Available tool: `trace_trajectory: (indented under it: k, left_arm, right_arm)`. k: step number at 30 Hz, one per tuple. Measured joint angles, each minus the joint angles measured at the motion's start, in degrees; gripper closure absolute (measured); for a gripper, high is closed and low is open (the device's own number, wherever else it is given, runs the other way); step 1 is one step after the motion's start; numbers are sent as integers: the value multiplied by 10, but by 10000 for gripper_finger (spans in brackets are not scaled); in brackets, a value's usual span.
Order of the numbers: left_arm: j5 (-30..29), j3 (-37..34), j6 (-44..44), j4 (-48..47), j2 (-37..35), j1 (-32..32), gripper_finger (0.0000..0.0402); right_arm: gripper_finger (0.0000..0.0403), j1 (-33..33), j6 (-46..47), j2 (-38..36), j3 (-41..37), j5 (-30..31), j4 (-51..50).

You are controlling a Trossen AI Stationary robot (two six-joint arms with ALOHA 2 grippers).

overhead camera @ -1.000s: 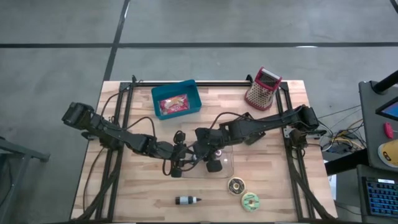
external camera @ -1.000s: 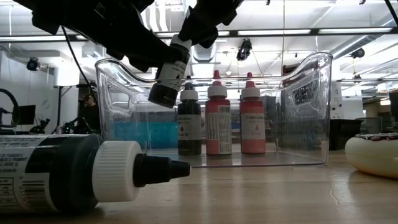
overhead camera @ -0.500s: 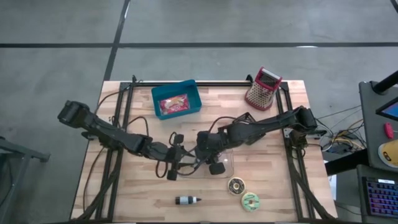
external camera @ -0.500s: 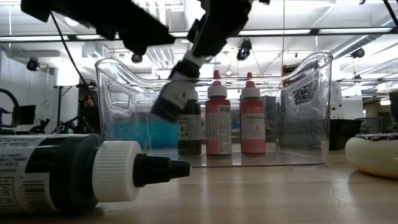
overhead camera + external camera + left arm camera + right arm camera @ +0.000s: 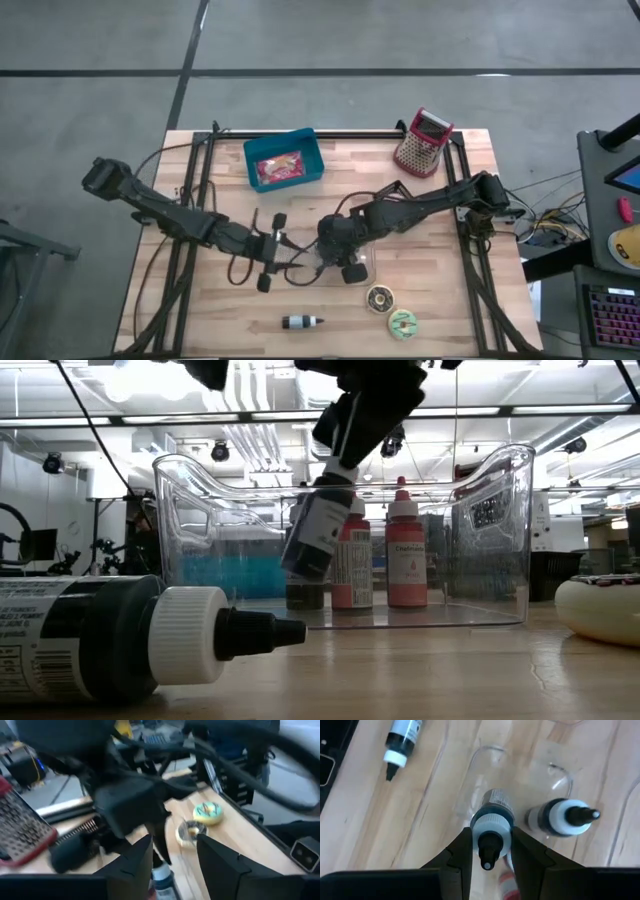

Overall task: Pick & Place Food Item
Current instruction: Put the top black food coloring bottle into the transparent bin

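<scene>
My right gripper [image 5: 490,854] is shut on a dark dropper bottle [image 5: 318,535] with a white cap. It holds the bottle over the clear plastic bin [image 5: 495,470] at mid-table [image 5: 368,262]. In the bin stand a black bottle [image 5: 559,820] and two red ones [image 5: 350,555]. My left gripper [image 5: 270,252] stands open to the left of the bin with nothing between its fingers. A second dark bottle [image 5: 300,322] lies on its side near the front edge. A wrapped food packet [image 5: 280,166] lies in the blue bin [image 5: 312,150] at the far left. My right gripper pinches the bottle's white cap [image 5: 491,821] between its two fingers [image 5: 462,851]. They come slanting down from above. The bottle hangs below them, nozzle end up and tilted. Its base [image 5: 303,568] is clear of the bin's floor.
Two doughnuts [image 5: 380,298] [image 5: 403,323] lie at the front right. A red box grater [image 5: 422,142] stands at the far right. Cables and the arms' frames run along both table sides. A person's desk with a keyboard shows off the right edge.
My left gripper has pulled away from the bottle toward the table's left edge and risen. My right gripper has tipped further downward. The bottle has gone lower and toward the standing bottles, and hangs about as tilted as before.
</scene>
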Motion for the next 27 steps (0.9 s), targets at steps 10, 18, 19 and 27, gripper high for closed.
trace_trajectory:
  k: [10,18,19,27]
  left_arm:
    - [-1,-17,26,-3,-60,-3,248]
    - [-1,-45,27,25,-84,-3,247]
    - [-1,-45,27,26,-85,-3,248]
    - [0,-46,27,26,-85,-3,248]
  right_arm:
    - [308,17,4,0,9,1,-62]
    - [308,24,24,-1,10,17,-139]
    - [308,24,28,-1,11,20,-150]
    - [308,25,41,-2,11,23,-186]
